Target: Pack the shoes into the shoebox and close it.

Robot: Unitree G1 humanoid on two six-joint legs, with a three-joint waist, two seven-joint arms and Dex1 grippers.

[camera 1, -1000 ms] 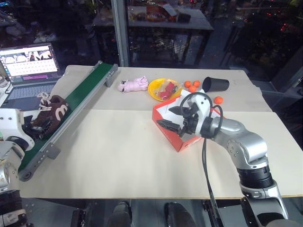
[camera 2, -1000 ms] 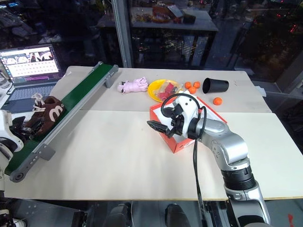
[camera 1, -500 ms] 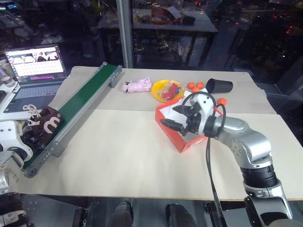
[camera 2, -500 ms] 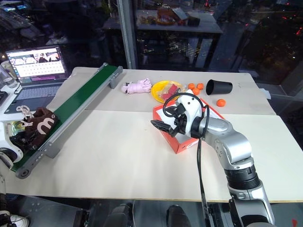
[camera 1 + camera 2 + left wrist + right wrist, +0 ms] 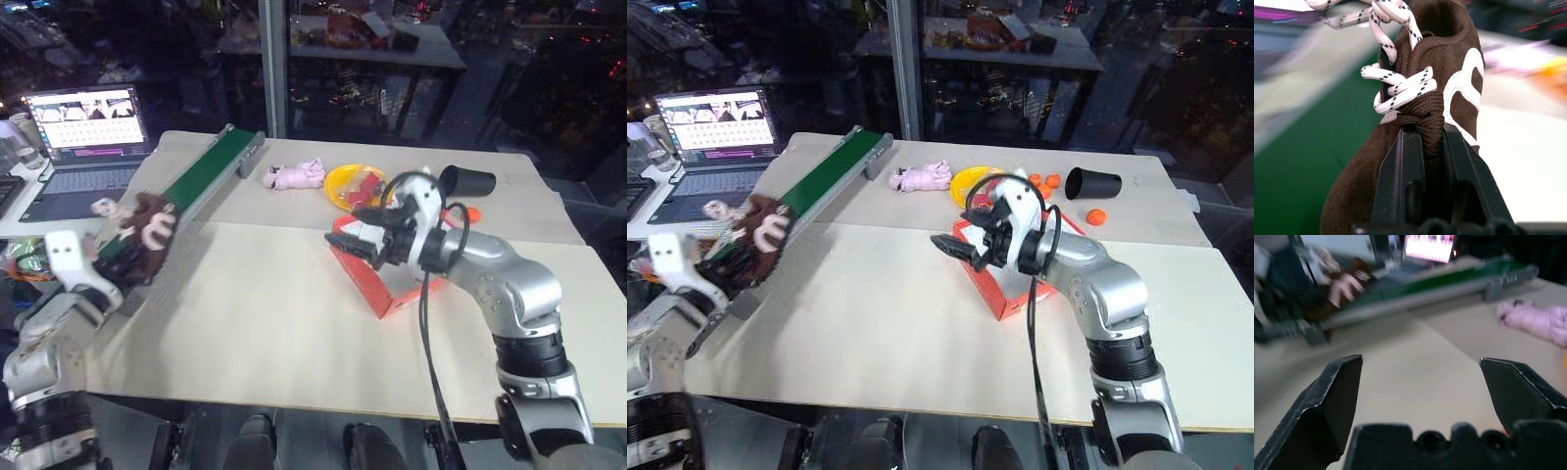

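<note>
Left wrist view shows you the left hand (image 5: 1432, 142) pinched tight on a brown shoe (image 5: 1440, 88) at the base of its white laces. In the left eye view that shoe (image 5: 147, 230) sits at centre left; your right hand (image 5: 355, 242) gapes empty at the red shoebox (image 5: 387, 284), mid-frame on the bench (image 5: 265, 333).

The right arm (image 5: 514, 294) is built of rounded silver-grey segments joined by black ribbed rings, with a white housing at the wrist. A black cable (image 5: 428, 323) is looped over that housing and hung down beside the forearm. The left arm (image 5: 59, 313) is cased in white and grey. Black, wedge-tipped fingers (image 5: 1337, 396) are fitted to both arms.
</note>
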